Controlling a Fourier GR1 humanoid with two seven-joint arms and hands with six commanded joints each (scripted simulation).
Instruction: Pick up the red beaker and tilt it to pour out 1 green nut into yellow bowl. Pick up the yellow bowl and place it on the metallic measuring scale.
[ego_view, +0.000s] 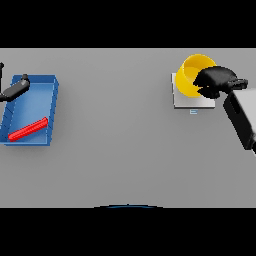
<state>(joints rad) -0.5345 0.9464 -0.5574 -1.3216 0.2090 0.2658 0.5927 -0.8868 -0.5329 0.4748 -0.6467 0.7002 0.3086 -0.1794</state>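
The yellow bowl (191, 75) is at the far right, tilted so its opening faces me, over the back part of the metallic measuring scale (186, 101). My right hand (216, 81) is curled round the bowl's right rim, its arm coming in from the right edge. I cannot tell whether the bowl touches the scale. A red elongated object (28, 129), apparently the red beaker on its side, lies in the blue tray (50, 115) at the far left. My left hand (15, 89) hovers over the tray's back left corner with straight fingers, holding nothing. No green nut shows.
The scale has a small display mark (193, 112) at its front edge. The blue tray has raised walls and reaches the view's left edge. Grey tabletop stretches between the tray and the scale.
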